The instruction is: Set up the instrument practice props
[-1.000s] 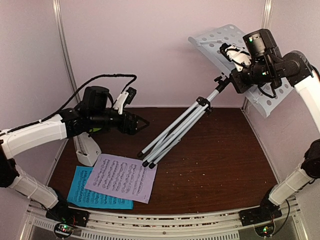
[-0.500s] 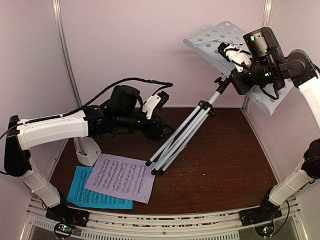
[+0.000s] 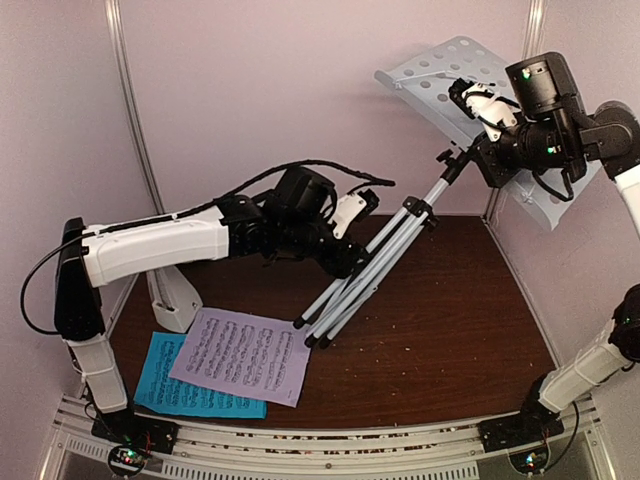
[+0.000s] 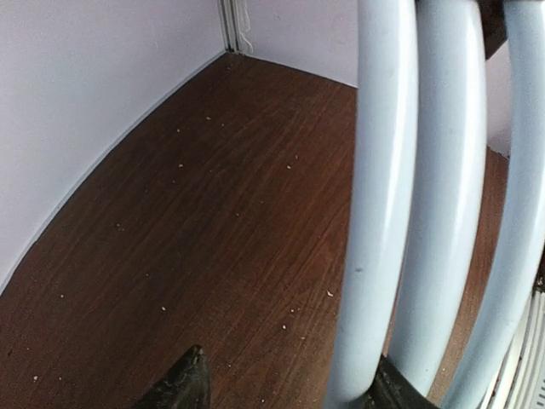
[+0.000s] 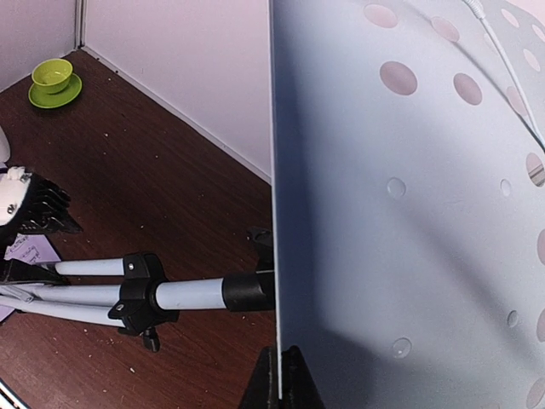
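I am working with one music stand (image 3: 440, 75), and it is leaning steeply: its perforated white tray is sitting high at the back right, while its three silver legs (image 3: 372, 268), folded together, are slanting down toward the front left. My right jaws (image 3: 470, 97) are pressing together on the edge of the tray, pinching the thin plate between them. My left jaws (image 3: 355, 265) are standing spread around just one leg of the bundle partway down. In the left wrist view I am counting three pale tubes, at least one lying between my two dark fingertips (image 4: 183, 388), with a wide gap on one side. I cannot tell whether the feet are touching the tabletop (image 3: 450, 320).

Two printed pages are lying at the front left: one lilac page (image 3: 245, 355) is overlapping one cyan page (image 3: 170, 385), and the feet are ending just beside the lilac one. One white metronome (image 3: 177, 298) is standing by the left wall. One green bowl (image 5: 51, 74) is resting on one green saucer (image 5: 60, 92) in a far corner
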`<state>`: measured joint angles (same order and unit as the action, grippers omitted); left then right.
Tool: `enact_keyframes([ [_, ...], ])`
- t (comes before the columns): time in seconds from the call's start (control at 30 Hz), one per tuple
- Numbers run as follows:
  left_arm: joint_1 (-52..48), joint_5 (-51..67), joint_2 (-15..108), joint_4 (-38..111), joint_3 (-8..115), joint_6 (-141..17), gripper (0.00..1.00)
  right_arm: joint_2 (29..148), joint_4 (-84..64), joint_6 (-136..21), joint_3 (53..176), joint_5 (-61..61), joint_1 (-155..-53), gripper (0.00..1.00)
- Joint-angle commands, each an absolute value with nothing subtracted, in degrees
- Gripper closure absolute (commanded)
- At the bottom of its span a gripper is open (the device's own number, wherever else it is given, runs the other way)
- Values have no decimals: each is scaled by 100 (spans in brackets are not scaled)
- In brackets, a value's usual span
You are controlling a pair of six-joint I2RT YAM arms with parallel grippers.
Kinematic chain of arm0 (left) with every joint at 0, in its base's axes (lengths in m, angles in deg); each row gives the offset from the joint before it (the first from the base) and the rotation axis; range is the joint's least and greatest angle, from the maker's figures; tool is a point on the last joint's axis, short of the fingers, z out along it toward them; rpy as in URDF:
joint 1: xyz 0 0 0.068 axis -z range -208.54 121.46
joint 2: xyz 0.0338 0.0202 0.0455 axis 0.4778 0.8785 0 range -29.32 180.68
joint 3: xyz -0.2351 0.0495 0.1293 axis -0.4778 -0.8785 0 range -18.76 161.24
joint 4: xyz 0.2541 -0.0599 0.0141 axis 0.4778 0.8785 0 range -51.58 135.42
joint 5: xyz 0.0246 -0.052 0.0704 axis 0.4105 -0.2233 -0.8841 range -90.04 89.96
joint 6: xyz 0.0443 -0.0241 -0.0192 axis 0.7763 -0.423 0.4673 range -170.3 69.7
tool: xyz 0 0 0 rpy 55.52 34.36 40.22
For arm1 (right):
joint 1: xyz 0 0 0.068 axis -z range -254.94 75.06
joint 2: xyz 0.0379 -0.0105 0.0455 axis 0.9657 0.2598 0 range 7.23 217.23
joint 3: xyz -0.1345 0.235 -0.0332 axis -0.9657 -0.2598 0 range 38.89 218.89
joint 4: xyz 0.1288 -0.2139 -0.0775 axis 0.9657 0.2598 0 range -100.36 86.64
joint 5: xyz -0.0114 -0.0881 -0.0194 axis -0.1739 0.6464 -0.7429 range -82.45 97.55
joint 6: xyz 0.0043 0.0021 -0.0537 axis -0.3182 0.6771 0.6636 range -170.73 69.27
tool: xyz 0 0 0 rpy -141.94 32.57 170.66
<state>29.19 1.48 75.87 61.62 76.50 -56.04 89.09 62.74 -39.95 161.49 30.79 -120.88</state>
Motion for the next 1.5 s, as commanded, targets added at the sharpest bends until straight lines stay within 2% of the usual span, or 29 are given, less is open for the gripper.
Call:
enact_keyframes([
  [0.0,3007,-293,7785,6546,8037,-5385,46,8392,4762,-4046,16393,3465,-12124,100],
  [0.13,3186,-485,7822,6517,8111,-4812,58,8387,4838,-3990,16431,3414,-12130,100],
  [0.3,3400,-314,7855,6354,8075,-3752,88,8356,4838,-3930,16463,3296,-12120,100],
  [0.37,3413,-356,7816,6186,7923,-3422,95,8360,4879,-3909,16526,3207,-12128,100],
  [0.53,3413,-649,7682,5782,7647,-2537,98,8301,4914,-3896,16550,2964,-12131,100],
  [0.73,3413,-1472,7569,4274,7310,-1422,99,8240,4938,-3873,16518,2804,-12127,100],
  [1.03,3405,-2545,8126,2247,7313,-1361,100,8255,4872,-3668,16776,3025,-12129,100],
  [1.13,3358,-2280,8223,2375,7468,-1763,74,8240,4759,-3576,16802,3165,-12139,100],
  [1.3,3279,-1905,8020,2746,7488,-2464,43,8186,4547,-3407,16576,3598,-12156,100],
  [1.47,3197,-1618,7532,2841,6998,-3051,22,8194,4349,-3279,16467,4004,-12164,100],
])
